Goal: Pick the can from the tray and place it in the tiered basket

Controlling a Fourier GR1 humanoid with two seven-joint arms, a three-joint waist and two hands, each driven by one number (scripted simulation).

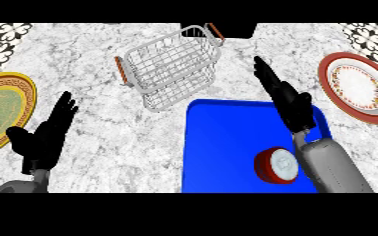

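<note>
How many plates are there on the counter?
2. A gold-rimmed plate lies at the left edge, partly cut off, beyond the left hand. A red-rimmed plate lies at the right edge, right of the right hand. More could lie outside the view.

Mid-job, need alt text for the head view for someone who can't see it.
A red can stands on a blue tray, beside the right forearm; the open right hand reaches past it over the tray's far edge. A wire basket sits behind the tray. The open left hand rests at the left near a yellow plate; a red-rimmed plate lies at right.
</note>
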